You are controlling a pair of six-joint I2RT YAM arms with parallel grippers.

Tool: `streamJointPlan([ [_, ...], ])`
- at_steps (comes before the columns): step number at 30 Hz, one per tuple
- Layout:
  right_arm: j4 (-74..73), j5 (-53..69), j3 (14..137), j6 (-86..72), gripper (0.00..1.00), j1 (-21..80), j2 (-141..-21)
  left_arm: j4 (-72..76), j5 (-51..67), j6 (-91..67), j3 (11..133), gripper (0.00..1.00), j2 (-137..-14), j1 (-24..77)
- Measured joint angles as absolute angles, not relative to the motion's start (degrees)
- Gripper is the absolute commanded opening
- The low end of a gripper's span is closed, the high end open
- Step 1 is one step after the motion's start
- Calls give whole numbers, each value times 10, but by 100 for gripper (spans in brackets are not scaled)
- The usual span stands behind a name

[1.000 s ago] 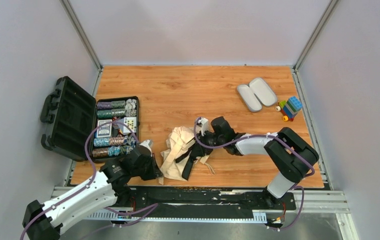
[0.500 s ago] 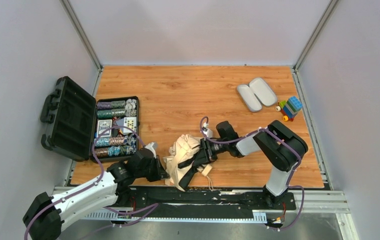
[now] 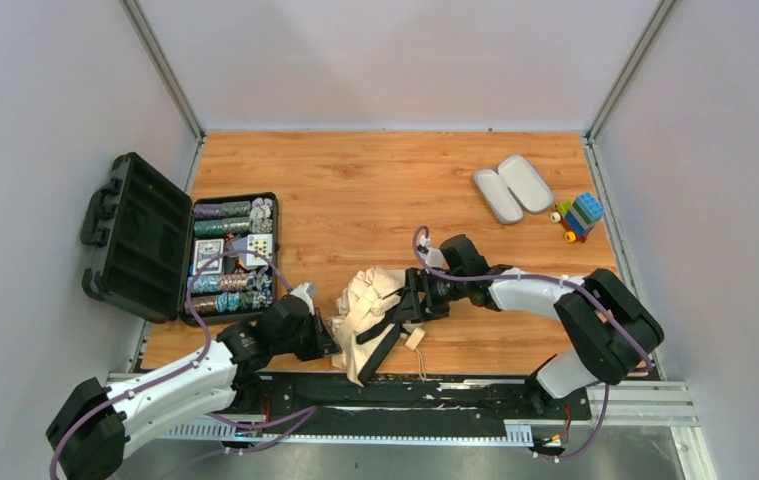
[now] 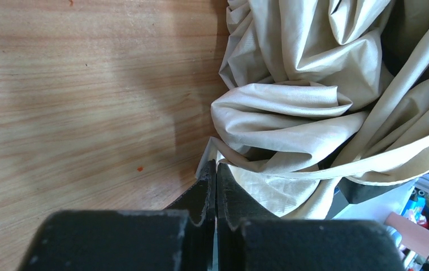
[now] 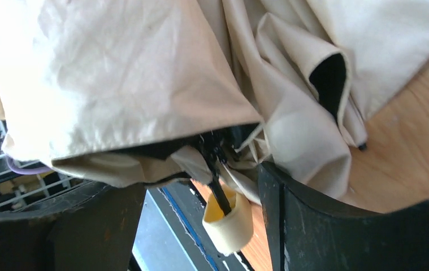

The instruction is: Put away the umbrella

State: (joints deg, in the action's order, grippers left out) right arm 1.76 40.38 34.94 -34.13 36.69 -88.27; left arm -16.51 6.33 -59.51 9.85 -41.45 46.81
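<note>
A lab test cell: plain partition walls (image 3: pixel 395 60), aluminium rails (image 3: pixel 162 65).

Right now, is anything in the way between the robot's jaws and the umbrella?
Nothing visible. The left jaws are shut at the edge of the umbrella, and the right jaws stand open on either side of its black shaft and pale handle.

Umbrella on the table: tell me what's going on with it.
Both arms are at the beige umbrella, which lies crumpled and unrolled near the front edge of the wooden table. The left gripper has its jaws shut right at the edge of the fabric; whether any cloth is pinched is unclear. The right gripper has its jaws open either side of the black shaft and pale handle, gripping nothing. The umbrella is not yet put away.
</note>
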Motion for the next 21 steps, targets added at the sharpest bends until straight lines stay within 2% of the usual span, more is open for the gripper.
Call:
streamJointPlan([
  [6, -74, 336, 349, -311, 69, 365, -782, -159, 61, -595, 98, 0, -419, 468],
  [11, -135, 252, 369, -276, 71, 386, -681, -160, 60, -595, 98, 0, -418, 468],
  [16, -141, 119, 406, -190, 76, 510, -611, -162, 56, -595, 98, 0, -415, 468],
  [21, -93, 34, 408, -86, 79, 615, -624, -163, 56, -595, 99, 0, -415, 468],
])
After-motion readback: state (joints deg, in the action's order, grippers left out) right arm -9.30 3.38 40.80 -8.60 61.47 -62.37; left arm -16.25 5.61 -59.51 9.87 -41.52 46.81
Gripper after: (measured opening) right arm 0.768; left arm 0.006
